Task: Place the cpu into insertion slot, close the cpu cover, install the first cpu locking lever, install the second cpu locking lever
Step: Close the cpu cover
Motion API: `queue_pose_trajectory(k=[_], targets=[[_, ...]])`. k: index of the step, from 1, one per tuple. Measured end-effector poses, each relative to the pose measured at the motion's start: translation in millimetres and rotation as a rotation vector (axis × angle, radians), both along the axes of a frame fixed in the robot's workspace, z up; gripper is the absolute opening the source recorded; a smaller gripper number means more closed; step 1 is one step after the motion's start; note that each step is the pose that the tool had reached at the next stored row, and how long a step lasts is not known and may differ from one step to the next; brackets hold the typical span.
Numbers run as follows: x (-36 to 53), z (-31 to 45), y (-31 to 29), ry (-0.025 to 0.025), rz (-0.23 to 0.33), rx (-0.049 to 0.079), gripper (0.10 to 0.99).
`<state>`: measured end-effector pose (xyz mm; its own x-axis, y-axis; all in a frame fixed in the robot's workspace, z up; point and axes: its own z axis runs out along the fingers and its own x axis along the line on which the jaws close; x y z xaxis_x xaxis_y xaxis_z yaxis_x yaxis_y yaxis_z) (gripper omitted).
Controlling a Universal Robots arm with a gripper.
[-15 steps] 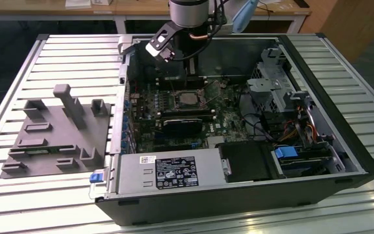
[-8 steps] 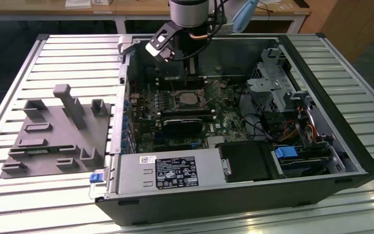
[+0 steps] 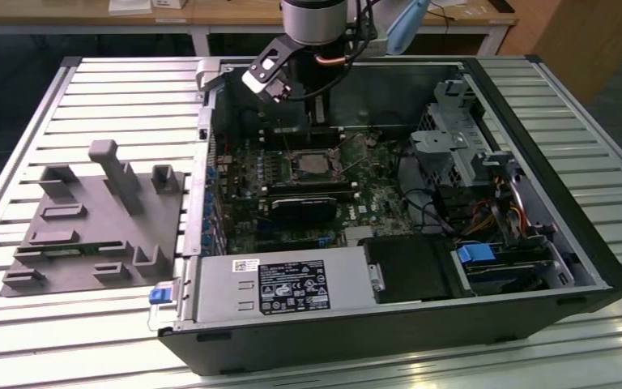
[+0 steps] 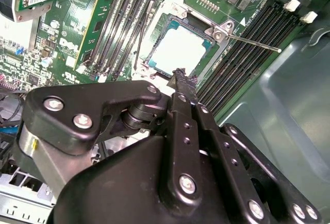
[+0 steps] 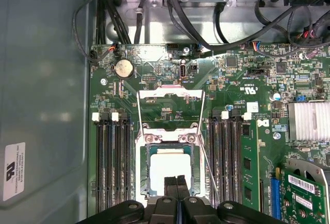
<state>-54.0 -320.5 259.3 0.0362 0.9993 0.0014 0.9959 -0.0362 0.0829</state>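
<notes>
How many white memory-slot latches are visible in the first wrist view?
4. Two white latches sit at the memory-slot ends on one flank of the insertion slot, two more on the opposite flank. The tool may hide others at the slots' other ends.

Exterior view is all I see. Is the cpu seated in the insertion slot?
Observer: Yes. In the first wrist view the cpu lies flat inside the insertion slot.
Operator: Cpu cover down?
Observer: No. The cpu cover is flipped open, off the slot.
Operator: Gripper?
Observer: The gripper is shut with nothing in it. Its tips are over the cpu's near edge, but I cannot tell whether they touch it.
</notes>
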Motion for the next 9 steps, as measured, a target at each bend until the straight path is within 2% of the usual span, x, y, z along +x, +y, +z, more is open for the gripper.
queue_pose_trajectory(k=[9], targets=[[1.6,0.3,0.0,0.0002,0.000,0.000,0.102]])
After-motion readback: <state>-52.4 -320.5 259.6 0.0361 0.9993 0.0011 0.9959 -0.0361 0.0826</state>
